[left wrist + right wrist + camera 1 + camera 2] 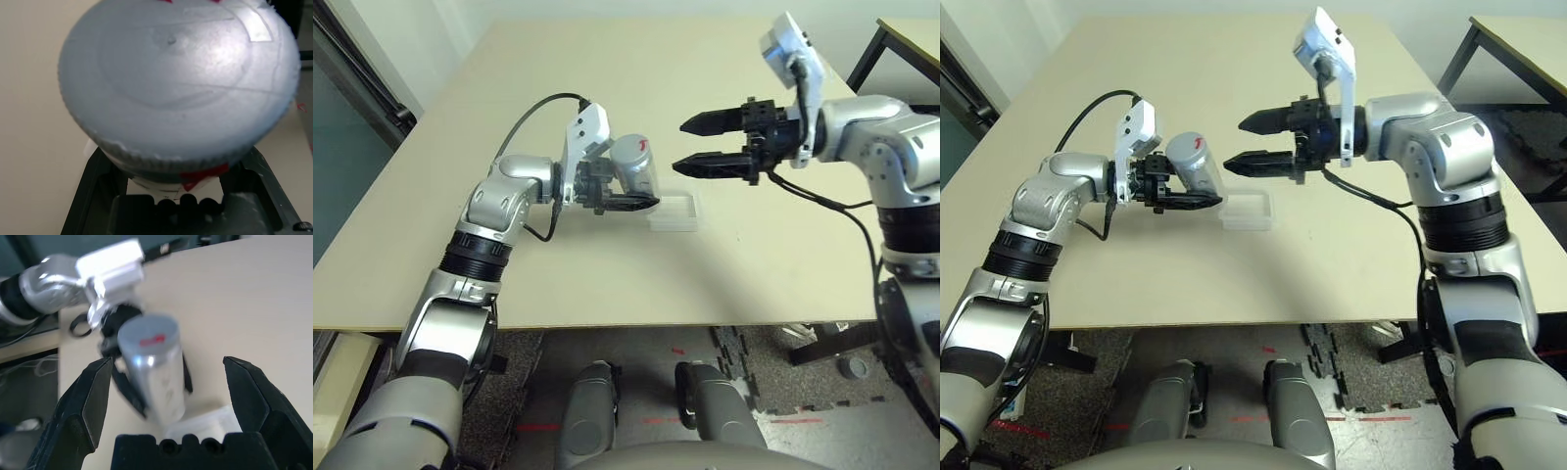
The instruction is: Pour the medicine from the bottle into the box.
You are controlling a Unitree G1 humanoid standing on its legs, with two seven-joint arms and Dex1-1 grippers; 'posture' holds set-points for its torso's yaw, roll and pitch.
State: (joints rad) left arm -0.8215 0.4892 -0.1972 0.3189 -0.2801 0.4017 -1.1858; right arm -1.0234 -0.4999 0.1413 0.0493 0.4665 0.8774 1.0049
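Bottle (634,164): gripped by my left gripper (625,203), lifted off the table (509,98) and leaning, cap end up; it sits at 9 o'clock of the box, just beside it.
Box (674,211): flat on the table, clear, nothing visible inside; I judge the bottle hangs close so pouring needs little travel.
Right gripper (695,144): 2 fingers spread wide, holding nothing, aimed at the bottle from 3 o'clock.
Cap (178,78): on, I think; the right gripper probably comes to remove it.
Pour: not begun, by my reading.
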